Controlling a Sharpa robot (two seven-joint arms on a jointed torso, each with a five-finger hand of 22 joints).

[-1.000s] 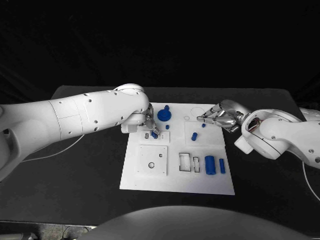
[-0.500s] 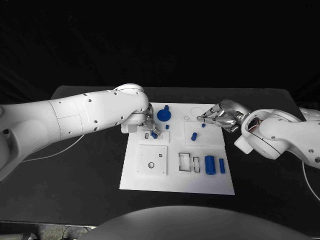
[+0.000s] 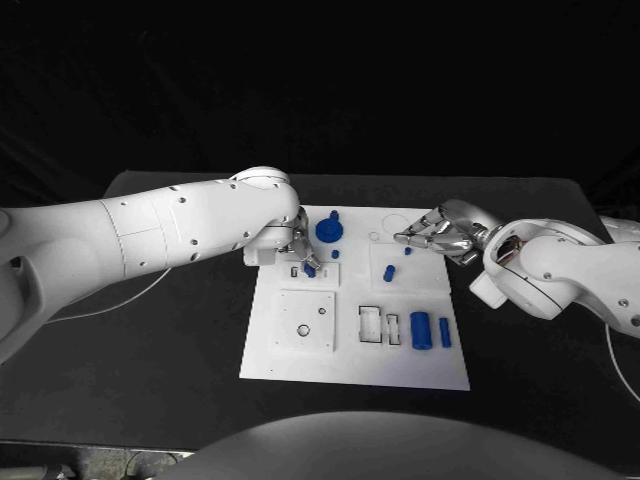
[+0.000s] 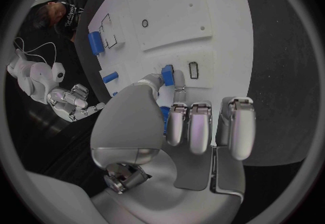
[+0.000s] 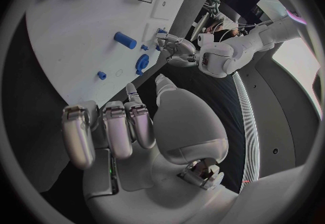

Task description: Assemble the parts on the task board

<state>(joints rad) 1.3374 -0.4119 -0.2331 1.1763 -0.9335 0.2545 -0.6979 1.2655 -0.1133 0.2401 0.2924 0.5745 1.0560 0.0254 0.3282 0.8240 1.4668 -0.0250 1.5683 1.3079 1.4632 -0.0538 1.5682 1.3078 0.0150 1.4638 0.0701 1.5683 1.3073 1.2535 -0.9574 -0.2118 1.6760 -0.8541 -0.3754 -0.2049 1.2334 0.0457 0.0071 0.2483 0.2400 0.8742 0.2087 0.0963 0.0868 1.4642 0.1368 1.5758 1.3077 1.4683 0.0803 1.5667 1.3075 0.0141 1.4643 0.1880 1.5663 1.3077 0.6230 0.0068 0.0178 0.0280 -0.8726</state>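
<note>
The white task board (image 3: 352, 362) lies in the middle of the black table. My left hand (image 3: 289, 243) reaches over its far left part and pinches a small blue part (image 3: 309, 268) between thumb and a finger; the left wrist view shows that part (image 4: 167, 72) just above the board beside a small rectangular slot (image 4: 194, 70). My right hand (image 3: 438, 236) hovers at the board's far right edge with fingers curled and nothing in them. On the board are a round blue knob (image 3: 329, 230), a short blue peg (image 3: 389, 271) and two blue cylinders (image 3: 421, 330).
A raised white square plate (image 3: 304, 320) with holes takes up the board's near left. Empty rectangular slots (image 3: 369, 323) sit beside the cylinders. A thin cable (image 3: 116, 298) runs across the table on the left.
</note>
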